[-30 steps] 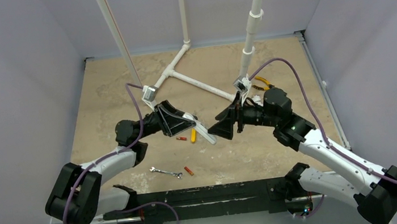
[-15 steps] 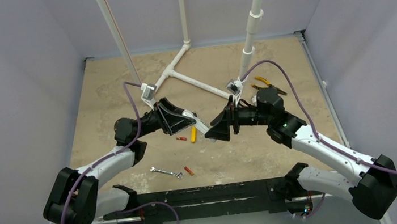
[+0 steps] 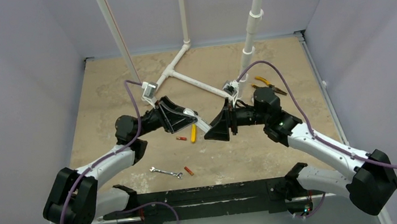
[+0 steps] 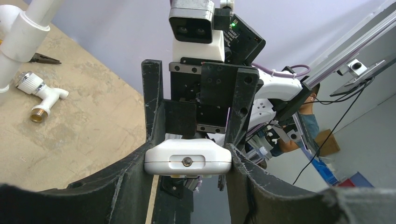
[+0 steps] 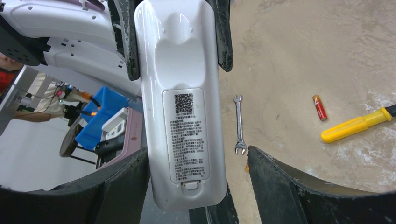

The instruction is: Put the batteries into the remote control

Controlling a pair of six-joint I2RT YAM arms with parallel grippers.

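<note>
**Remote held up between the two pincers, batteries loose on the desk**

From overhead, the spot where the arms meet is hard to read. Black fingers crowd the remote control [image 3: 203, 127], and only a thin white strip of it shows. Its button face is not visible in any view.

The left pincer [image 4: 188, 156] has the remote clamped across its width at one end, with a finger pressed to each long edge. Seen end-on from that wrist, the remote is a rounded white slab with a recessed window and a small dark dot in the middle. It is held clear of the desk [image 3: 98, 101], reaching from the left pincer towards the right one.

From the right wrist its back faces the camera. It is glossy white with a scooped hollow, a panel bearing a QR code, print too fine to read, and a small latch tab at the near end. The right pincer [image 5: 198, 156] is spread around that near end. There is a clear gap on one side, and on the other I cannot tell whether the finger touches.

On the desk lies a silver wrench [image 3: 166, 172], with the nearer battery [image 3: 189, 170] just beside its end. From the right wrist this battery is only an orange sliver behind a finger. The farther battery [image 3: 181, 138] lies near the yellow screwdriver [image 3: 193, 134], whose shaft is hidden. Yellow-handled pliers [image 3: 269, 84] lie well off to the right.
</note>
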